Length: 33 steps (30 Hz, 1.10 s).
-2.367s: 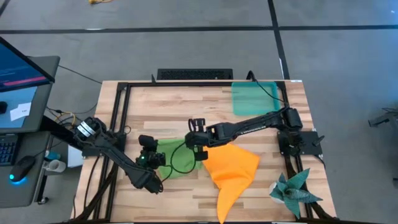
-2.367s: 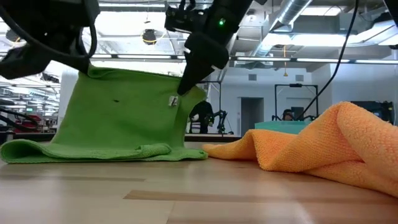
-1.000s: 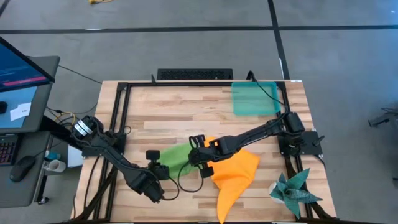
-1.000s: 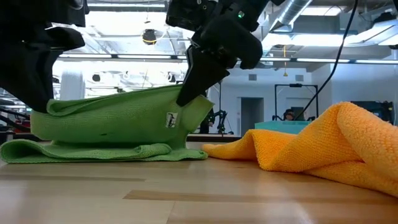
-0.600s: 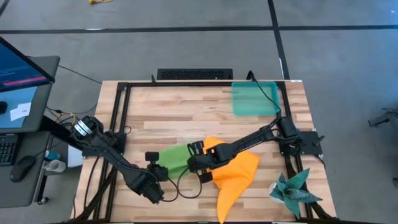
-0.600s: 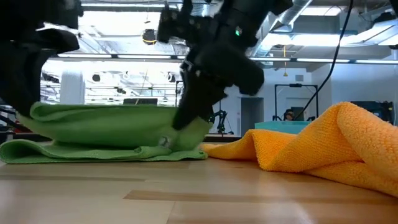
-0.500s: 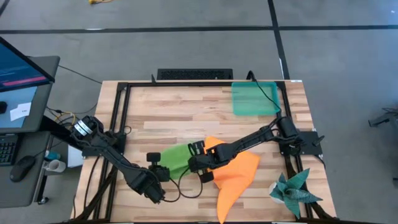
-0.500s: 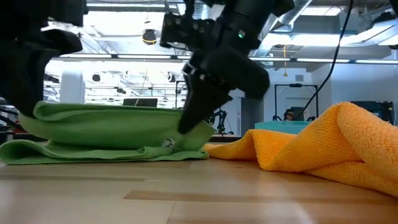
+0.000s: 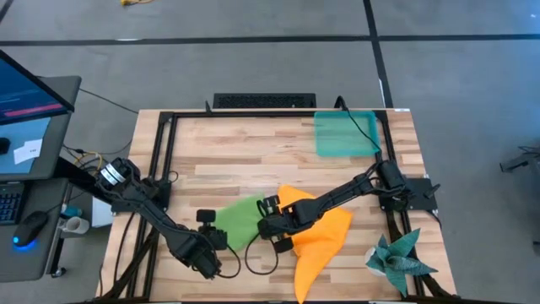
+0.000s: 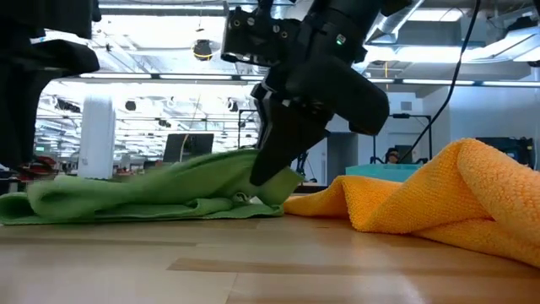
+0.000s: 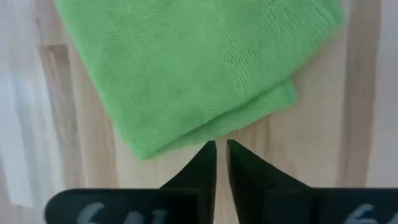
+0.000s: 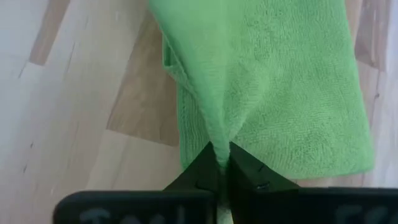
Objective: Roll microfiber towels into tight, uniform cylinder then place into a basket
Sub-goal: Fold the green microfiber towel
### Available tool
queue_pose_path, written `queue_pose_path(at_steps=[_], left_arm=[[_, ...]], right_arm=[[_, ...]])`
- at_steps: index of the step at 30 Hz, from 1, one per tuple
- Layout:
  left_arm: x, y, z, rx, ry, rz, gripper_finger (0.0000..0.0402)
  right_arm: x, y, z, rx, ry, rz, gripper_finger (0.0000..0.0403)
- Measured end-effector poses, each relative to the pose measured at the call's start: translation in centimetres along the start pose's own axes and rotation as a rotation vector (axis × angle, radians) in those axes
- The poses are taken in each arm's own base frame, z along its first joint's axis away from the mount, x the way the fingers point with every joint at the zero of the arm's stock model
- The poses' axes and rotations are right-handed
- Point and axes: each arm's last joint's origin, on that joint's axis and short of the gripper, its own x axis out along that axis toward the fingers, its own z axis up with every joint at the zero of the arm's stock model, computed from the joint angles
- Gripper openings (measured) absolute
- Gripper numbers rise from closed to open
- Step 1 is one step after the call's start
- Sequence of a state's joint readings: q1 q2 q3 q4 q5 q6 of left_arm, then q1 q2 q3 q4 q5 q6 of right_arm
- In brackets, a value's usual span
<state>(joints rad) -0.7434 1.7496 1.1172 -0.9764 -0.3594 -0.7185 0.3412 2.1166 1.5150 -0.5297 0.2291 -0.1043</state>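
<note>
Since the earlier frames I see the green towel (image 9: 240, 221) has dropped from a raised, held-up fold to a low heap on the table (image 9: 245, 156), and my left gripper (image 9: 205, 235) has let go of it.

Nearest the front edge, the left gripper sits just beside the towel's near corner; in its wrist view the fingers (image 11: 239, 168) are almost together with nothing between them, and the cloth edge lies just ahead of the tips.

Next, the right gripper (image 9: 272, 226) is low at the towel's right side, its fingers (image 12: 245, 165) pinched on a raised ridge of green cloth. In the low view that end of the towel (image 10: 160, 196) appears slightly lifted, though the gripper body hides the contact.

The orange towel (image 9: 316, 232) lies crumpled, touching the green one under the right arm.

A dark teal spiky plant (image 9: 396, 257) rests at the front right corner.

Farthest back, the basket (image 9: 344, 133) sits at the rear right, well apart from both towels.
</note>
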Motion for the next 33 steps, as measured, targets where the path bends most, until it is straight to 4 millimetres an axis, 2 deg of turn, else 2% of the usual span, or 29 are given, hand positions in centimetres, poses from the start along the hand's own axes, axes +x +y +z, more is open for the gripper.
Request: queue_pose_path(at_steps=[9,19,26,30,33], left_arm=[[0.0,0.0,0.1,-0.012,-0.004,0.000,0.0089],[0.6,0.1,-0.2,-0.030,-0.042,0.041,0.0096],[0.6,0.2,-0.3,0.047,-0.031,0.056,0.0096],[0.4,0.6,-0.8,0.104,0.015,0.100,0.0096],[-0.3,0.8,-1.1,0.078,0.036,0.146,0.0096]], right_arm=[[0.0,0.2,0.2,0.005,-0.023,0.017,0.0114],[-0.8,0.8,0.7,0.027,-0.053,0.024,0.0195],[-4.8,-0.3,1.1,0.041,0.042,-0.007,0.0199],[-8.8,-1.5,0.7,0.007,0.117,-0.104,0.0187],[-11.9,-2.5,0.4,0.046,0.092,-0.159,0.0175]])
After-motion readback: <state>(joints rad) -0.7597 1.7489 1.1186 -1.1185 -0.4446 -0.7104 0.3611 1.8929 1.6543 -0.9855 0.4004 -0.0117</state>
